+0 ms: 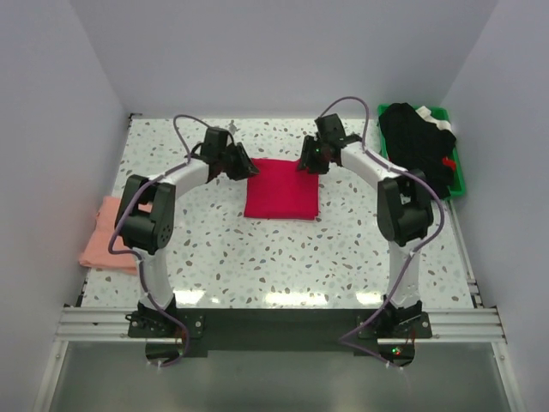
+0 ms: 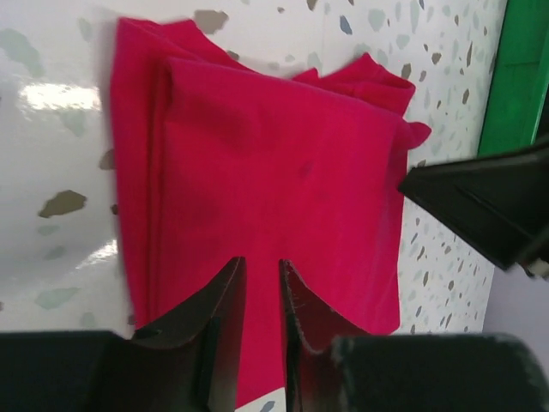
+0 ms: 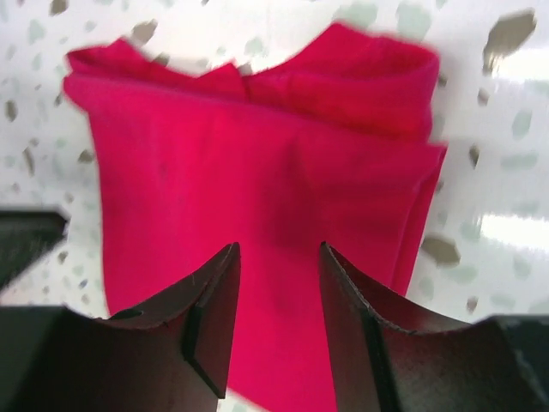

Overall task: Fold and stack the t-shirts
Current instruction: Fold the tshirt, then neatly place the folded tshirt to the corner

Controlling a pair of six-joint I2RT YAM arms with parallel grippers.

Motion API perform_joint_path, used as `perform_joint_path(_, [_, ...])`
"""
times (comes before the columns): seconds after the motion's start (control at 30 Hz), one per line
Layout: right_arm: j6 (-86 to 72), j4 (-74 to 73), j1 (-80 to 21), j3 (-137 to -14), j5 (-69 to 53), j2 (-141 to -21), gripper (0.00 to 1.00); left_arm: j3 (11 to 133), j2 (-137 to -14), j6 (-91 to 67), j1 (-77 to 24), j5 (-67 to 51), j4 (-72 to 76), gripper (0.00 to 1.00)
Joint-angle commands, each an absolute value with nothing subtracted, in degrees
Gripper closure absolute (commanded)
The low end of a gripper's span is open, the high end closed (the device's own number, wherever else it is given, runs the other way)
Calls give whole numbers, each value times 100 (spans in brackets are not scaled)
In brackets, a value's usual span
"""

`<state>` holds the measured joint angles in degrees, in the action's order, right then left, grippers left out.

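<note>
- Red t-shirt lies folded in the middle of the surface, with open room on its near side.
- Pink t-shirt sits at the left edge.
- Two t-shirts, two tools: left tool narrowly spread, right tool wider, both empty.

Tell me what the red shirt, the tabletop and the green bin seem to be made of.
Red shirt: soft matte cloth, probably knit; its folded edges crease and layer. Tabletop: hard and glossy, white with grey flecks, terrazzo or a printed imitation; it mirrors the lights. Green bin: likely moulded plastic, judging by its smooth, evenly coloured rim.
</note>
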<state>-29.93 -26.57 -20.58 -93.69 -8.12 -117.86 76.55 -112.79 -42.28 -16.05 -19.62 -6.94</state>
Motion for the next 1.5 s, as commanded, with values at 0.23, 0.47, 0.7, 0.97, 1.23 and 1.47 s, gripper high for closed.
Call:
perform_joint_path(0.23, [-2540, -3612, -1793, -11784, -307, -13728, 55, 7594, -11382, -4122, -1775, -2030, -492, 76])
perform_joint_path(0.47, [-2426, -3559, -1793, -11646, -430, -13316, 51, 7936, -11320, -3692, -1670, -1391, -1246, 51])
perform_joint_path(0.7, [-2355, -3577, -1802, -11365, -483, -12482, 42, 7963, -11416, -3358, -1652, -1327, -1406, 26])
perform_joint_path(0.97, [-2549, -3227, -1881, -9767, -466, -11208, 43, 8305, -11926, -3085, -1661, -1767, -1529, 24])
perform_joint_path(1.23, [-2689, -2505, -2013, -8052, -659, -10784, 44, 8533, -12278, -3050, -1837, -976, -1968, 32])
perform_joint_path(1.47, [-2742, -2522, -2021, -7568, -361, -11030, 53, 8543, -12463, -3129, -2004, -624, -2127, 37])
